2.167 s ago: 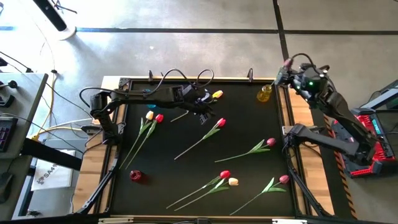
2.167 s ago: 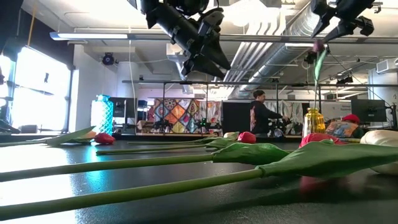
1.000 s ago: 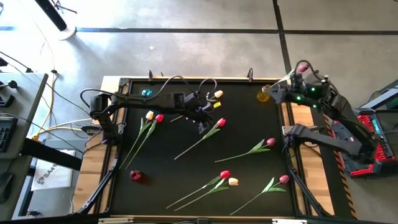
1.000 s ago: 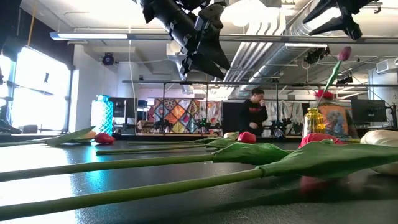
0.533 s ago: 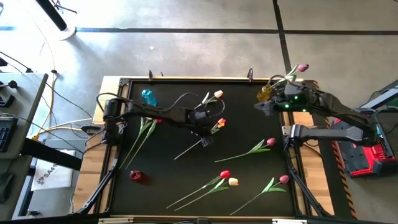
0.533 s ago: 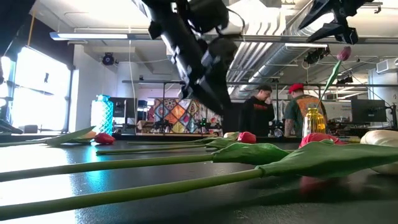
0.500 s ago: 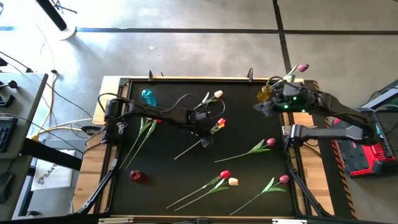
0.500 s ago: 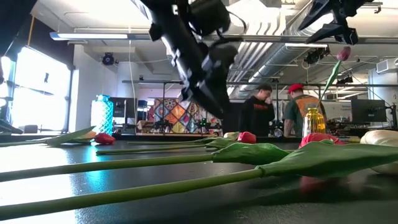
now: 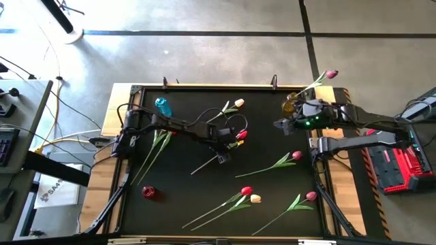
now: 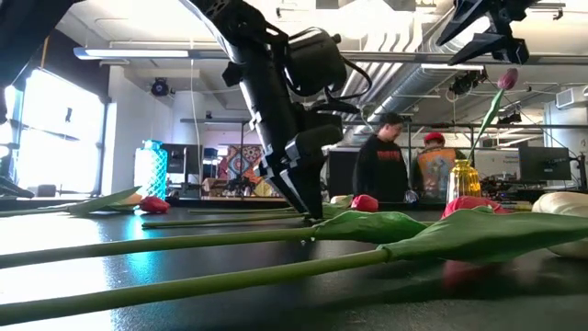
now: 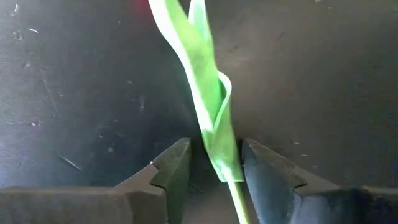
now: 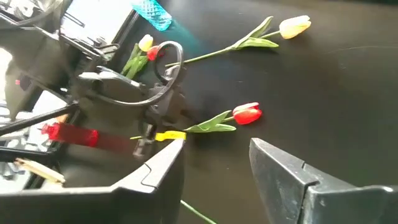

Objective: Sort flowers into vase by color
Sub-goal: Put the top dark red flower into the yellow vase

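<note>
The left gripper point(image 9: 220, 157) is down at the table point(image 9: 272, 204), its fingers point(image 11: 168, 171) narrowly apart on either side of the red tulip's point(image 9: 240, 135) folded leaf point(image 11: 208, 93) and stem, not yet closed on it; the red head lies just beyond the gripper. The right gripper point(image 9: 278, 123) hovers open and holds nothing, near the yellow vase point(image 9: 290, 105). That vase holds one pink tulip point(image 9: 331, 73), leaning outward. A blue vase point(image 9: 161, 105) and a red vase point(image 9: 148, 192) stand well apart from both grippers; whether either holds anything cannot be told. Other tulips lie scattered on the table.
</note>
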Controlling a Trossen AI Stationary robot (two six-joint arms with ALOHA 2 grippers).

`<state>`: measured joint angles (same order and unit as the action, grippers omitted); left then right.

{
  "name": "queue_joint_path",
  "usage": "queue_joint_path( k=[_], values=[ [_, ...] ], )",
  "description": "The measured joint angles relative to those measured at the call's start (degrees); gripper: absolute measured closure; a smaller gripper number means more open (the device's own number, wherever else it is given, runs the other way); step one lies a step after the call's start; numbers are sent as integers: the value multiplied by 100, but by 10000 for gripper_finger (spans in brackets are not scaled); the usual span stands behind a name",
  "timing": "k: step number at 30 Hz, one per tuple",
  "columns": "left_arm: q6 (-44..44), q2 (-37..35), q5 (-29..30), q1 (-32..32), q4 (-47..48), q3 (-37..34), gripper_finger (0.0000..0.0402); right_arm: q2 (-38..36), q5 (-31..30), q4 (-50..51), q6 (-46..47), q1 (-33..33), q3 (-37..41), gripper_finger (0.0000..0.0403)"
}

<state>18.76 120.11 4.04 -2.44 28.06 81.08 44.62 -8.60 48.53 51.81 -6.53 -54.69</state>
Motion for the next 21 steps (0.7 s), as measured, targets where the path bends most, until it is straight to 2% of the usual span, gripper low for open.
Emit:
queue_joint_path(
  k=[5,11,15,21],
  values=[
    [-92,-2,-36,-7,34,2,305,-210,-90,-263,-456,-166,-997,234],
    [-153,-2,-41,-26,33,2,326,-272,-664,-276,-1336,-194,-2381,234],
    [-301,0,-46,-33,25,2,327,-218,-995,286,-1378,-194,-2687,234],
    [-298,0,-53,-55,22,2,328,-199,-1050,661,-1206,-194,-2700,234]
  ],
)
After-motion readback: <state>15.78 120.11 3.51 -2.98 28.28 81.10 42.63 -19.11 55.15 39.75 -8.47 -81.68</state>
